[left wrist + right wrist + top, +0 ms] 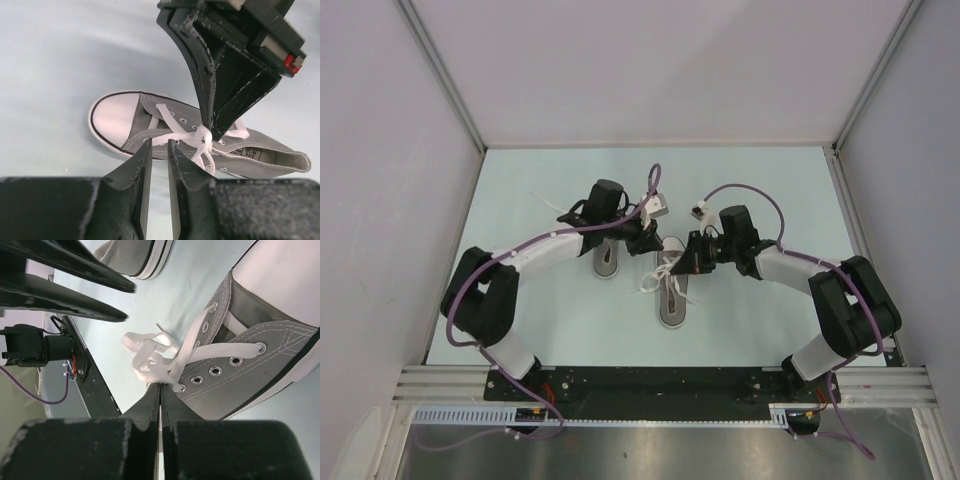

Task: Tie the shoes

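Shoe left of centre (607,262): we are seeing only its heel end in the top view, as the left arm (555,248) is covering its toe.
Centre shoe (150,112): the left gripper (160,146) is hiding its lower side along the bottom of the left wrist frame.
Laces (147,354): we are losing them between the pressed-together fingers of the right gripper (160,387), and we are failing to tell how they are crossing.
Tongue label (248,150): we are finding its print too small to read.
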Controlling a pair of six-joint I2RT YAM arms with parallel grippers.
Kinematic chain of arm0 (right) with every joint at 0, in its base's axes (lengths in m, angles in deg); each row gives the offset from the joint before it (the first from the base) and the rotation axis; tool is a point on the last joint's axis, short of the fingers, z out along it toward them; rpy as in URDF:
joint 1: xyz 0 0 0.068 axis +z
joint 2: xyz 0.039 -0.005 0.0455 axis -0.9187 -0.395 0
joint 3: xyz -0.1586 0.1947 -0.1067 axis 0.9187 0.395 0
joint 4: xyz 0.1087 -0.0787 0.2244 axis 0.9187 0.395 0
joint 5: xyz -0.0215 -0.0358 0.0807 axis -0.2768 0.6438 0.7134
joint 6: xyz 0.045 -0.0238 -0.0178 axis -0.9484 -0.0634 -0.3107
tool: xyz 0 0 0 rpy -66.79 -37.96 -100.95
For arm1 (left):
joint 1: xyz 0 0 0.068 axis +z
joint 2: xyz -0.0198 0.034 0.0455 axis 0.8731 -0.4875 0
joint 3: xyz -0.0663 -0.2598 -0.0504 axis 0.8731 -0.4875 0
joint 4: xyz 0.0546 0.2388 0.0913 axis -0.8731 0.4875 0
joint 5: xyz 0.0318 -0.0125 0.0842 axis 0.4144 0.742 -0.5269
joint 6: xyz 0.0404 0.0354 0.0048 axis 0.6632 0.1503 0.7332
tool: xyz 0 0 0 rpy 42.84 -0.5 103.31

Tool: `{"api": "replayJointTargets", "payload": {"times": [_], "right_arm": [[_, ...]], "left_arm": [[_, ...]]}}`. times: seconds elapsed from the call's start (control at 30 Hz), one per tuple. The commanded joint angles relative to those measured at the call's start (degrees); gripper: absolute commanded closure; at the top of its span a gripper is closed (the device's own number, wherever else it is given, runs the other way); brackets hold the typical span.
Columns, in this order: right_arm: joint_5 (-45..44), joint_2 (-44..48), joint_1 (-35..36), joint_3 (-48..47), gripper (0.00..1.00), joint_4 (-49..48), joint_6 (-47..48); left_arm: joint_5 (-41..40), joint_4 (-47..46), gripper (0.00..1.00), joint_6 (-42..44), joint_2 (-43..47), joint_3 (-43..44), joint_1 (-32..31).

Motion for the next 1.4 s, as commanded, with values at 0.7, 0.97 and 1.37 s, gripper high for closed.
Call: {"api": "replayJointTargets", "payload": {"times": [0.7, 0.97, 1.37], "right_arm": [[0.65, -0.75, -0.20, -2.60, 1.00, -0.17, 0.85], [0.74, -0.13, -0.20, -2.60, 1.00, 0.27, 1.46], [0.74, 0.48, -0.29, -2.60, 1.00, 0.88, 2.43]], "left_arm": [[5.92, 6.98, 0.73, 3.96, -5.73, 5.22, -4.14], [6.62, 8.21, 0.73, 5.02, -6.97, 6.01, -4.22], [9.26, 9.36, 1.00, 6.07, -7.23, 6.71, -4.31]]}}
